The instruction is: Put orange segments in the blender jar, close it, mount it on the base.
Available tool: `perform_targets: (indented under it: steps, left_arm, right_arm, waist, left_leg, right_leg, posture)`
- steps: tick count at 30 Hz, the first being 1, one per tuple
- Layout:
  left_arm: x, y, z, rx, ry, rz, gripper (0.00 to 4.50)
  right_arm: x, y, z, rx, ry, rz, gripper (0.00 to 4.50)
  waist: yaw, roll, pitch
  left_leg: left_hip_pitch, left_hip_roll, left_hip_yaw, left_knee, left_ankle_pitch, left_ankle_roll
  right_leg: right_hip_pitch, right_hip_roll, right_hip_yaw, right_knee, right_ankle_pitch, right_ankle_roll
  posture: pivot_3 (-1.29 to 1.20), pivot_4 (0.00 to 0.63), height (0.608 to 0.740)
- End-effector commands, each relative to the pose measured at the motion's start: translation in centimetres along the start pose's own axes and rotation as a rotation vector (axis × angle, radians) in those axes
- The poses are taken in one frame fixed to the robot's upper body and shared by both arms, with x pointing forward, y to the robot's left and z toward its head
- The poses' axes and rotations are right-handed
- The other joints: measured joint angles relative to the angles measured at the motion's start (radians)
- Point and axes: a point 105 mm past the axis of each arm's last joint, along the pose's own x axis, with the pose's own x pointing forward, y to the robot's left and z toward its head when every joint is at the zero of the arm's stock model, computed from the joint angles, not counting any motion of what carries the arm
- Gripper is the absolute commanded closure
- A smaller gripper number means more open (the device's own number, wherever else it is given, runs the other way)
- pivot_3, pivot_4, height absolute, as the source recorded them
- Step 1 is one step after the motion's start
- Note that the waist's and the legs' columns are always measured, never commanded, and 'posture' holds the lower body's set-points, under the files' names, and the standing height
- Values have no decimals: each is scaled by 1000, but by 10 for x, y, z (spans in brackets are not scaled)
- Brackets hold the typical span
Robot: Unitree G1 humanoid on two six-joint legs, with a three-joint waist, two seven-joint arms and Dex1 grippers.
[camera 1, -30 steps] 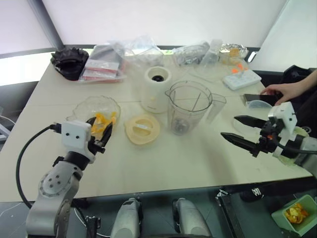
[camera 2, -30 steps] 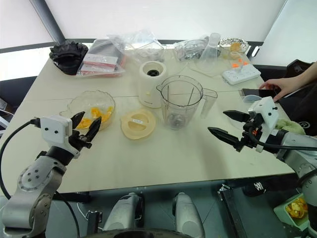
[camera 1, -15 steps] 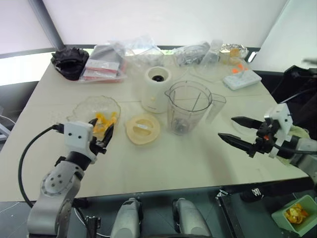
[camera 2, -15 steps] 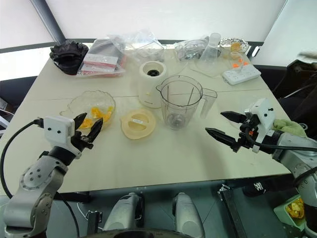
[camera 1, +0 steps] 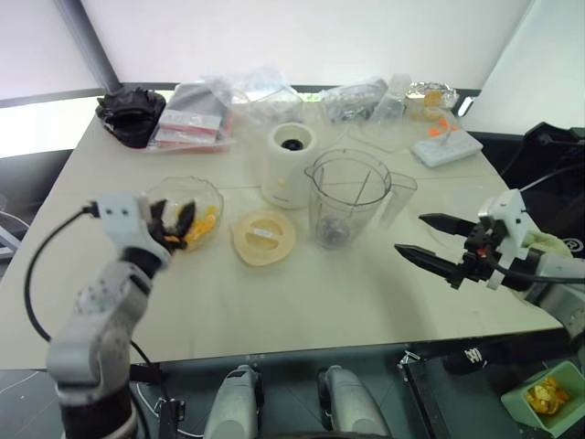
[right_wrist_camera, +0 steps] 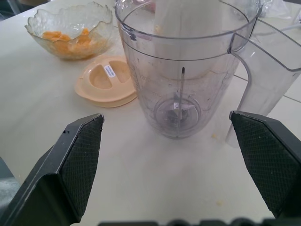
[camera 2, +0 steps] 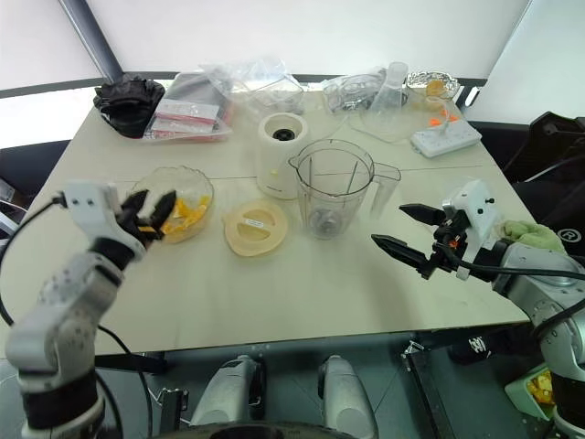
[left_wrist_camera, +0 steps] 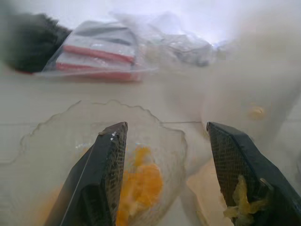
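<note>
counter [camera 2: 302, 293]: 1, pale cream, carrying every item below.
blender jar [camera 2: 331, 187]: 1, clear, upright near the middle of the counter, handle toward the robot's right, open at the top, with nothing but the dark blade hub showing at its bottom.
base [camera 2: 280, 166]: 1, cream-white cylinder with a dark socket on top, just behind and to the left of the blender jar, nothing mounted on it.
scalloped glass bowl [camera 2: 163, 181]: 1, left of the lid, holding the fruit.
lid [camera 2: 255, 227]: 1, flat, round, cream-yellow, lying on the counter between the scalloped glass bowl and the blender jar.
orange segments [camera 2: 188, 211]: several in 1 heap inside the scalloped glass bowl; too clumped to count.
left tool [camera 2: 150, 210]: 1, fingers apart, at the near rim of the scalloped glass bowl, pointing over the orange segments; a scrap of pulp sticks to 1 finger in the left wrist view, nothing held between them.
right tool [camera 2: 398, 231]: 1, fingers spread wide and empty, above the counter to the right of the blender jar, pointing at it.
change, left tool: 1 second ago it was already at the bowl's near rim; it has since shifted a little and turned.
change, right tool: almost in the same place, same wide spread.
change, far right: a person's hand rested on the counter edge 1 second ago; it is gone.
</note>
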Motion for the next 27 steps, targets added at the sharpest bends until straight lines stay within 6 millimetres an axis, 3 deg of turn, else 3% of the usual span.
perform_targets:
  steps: [1, 5, 9, 16, 27]
  left_arm:
    - [18, 27, 14, -59, 47, 144, 1726]
    - [55, 34, 13, -188, 182, 254, 1726]
    - [78, 21, -6, -207, 391, 294, 1726]
    - [92, 18, -25, -223, 559, 347, 1726]
    - [104, 34, -54, -218, 598, 468, 1726]
  right_arm:
    - [2, 4, 10, -33, -33, 14, 36]
    - [6, 5, 9, -36, -31, 23, 36]
    - [10, 4, 11, -46, -30, 28, 36]
    - [11, 4, 13, -49, -35, 16, 36]
    - [12, 8, 10, -46, -31, 5, 36]
  waist:
    - [-1, 0, 0]
    - [2, -1, 0]
    - [1, -1, 1]
    - [-2, -4, 2]
    - [2, -4, 2]
  left_leg:
    - [0, 0, 0, 0, 0, 0]
    - [1, -2, -1, 0, 0, 0]
    - [0, -4, -2, 0, 0, 0]
    - [1, -5, -2, -3, 0, 0]
    - [1, -4, -2, -3, 0, 0]
  right_leg:
    - [0, 0, 0, 0, 0, 0]
    - [0, 0, 0, 1, 0, 0]
    - [1, -2, 1, 3, -1, 3]
    - [-1, -2, 1, 5, 0, 7]
    - [-1, -2, 1, 5, 0, 7]
  posture:
    - [0, 150, 740]
    - [0, 150, 740]
    - [0, 150, 740]
    - [0, 150, 740]
    - [0, 150, 740]
